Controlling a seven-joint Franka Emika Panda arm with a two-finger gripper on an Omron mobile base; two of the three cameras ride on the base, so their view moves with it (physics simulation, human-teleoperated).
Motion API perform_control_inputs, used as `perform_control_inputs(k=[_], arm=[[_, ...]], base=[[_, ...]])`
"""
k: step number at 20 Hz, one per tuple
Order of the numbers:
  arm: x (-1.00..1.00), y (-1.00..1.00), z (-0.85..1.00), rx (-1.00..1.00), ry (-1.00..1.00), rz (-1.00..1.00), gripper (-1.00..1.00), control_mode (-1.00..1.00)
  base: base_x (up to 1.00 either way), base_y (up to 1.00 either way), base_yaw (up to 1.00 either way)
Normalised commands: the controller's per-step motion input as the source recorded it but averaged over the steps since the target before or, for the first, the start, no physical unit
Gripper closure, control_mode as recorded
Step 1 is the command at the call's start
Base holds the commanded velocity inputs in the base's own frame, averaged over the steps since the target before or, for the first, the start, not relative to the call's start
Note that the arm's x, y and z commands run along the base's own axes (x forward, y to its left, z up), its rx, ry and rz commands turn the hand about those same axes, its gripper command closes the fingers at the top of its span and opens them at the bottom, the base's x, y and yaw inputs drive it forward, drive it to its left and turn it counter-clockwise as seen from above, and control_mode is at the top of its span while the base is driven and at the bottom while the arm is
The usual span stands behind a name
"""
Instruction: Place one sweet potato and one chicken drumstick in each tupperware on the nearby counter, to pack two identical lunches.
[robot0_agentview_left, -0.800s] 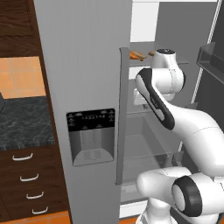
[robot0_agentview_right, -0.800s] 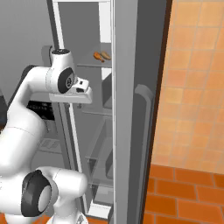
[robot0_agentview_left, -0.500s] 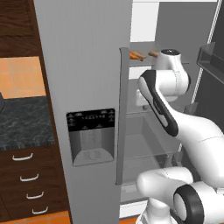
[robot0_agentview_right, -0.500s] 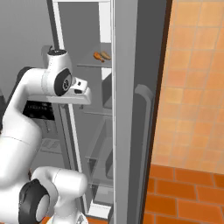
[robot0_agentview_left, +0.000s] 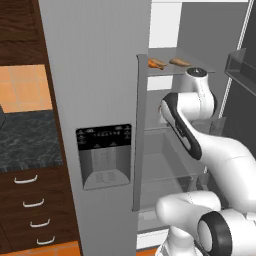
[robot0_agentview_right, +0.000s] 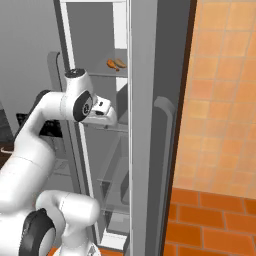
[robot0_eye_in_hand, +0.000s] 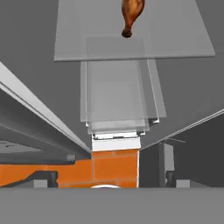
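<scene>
the chicken drumstick (robot0_eye_in_hand: 132, 15) lies on the upper glass shelf (robot0_agentview_left: 192, 67) of the open fridge (robot0_agentview_left: 100, 75), at about 12 o'clock in the hand view with its bony end pointing down toward 6. from the left base view two orange-brown items sit on that shelf, one at 12 o'clock (robot0_agentview_left: 157, 63) and one just beside it toward 1 o'clock (robot0_agentview_left: 180, 62); which of them is a sweet potato i cannot tell.

the gripper (robot0_agentview_right: 107, 111) hangs below the shelf, inside the fridge opening. how far its fingers are spread cannot be told, and nothing appears to be in its hold.

judging by its shape, the drumstick should be light, fairly firm, and a little slick. the thick meaty end looks like the better place to pinch, across its width, since the thin bone end could slip or swing.

the glass shelf is flat, hard and smooth, so food may slide if nudged. room is tight: fridge walls at 3 and 9 o'clock, more shelves below. the dark counter (robot0_agentview_left: 25, 142) sits at 9 o'clock beyond the fridge door, above wooden drawers (robot0_agentview_left: 30, 205).
</scene>
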Motion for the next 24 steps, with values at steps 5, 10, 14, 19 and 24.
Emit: perform_control_inputs(k=[5, 10, 14, 19, 24], arm=[[0.78, -0.43, -0.07, 0.02, 0.00, 0.00, -1.00, -1.00], [0.81, -0.36, -0.35, 0.01, 0.00, 0.04, -1.00, -1.00], [0.70, -0.18, -0.23, 0.00, -0.05, 0.02, -1.00, -1.00], [0.68, -0.02, -0.27, 0.00, -0.04, 0.04, -1.00, -1.00], [0.65, -0.04, -0.29, 0.00, -0.04, 0.04, -1.00, -1.00]], base=[[0.00, 0.00, 0.00], [0.00, 0.00, 0.00], [0.00, 0.00, 0.00], [0.00, 0.00, 0.00], [0.00, 0.00, 0.00]])
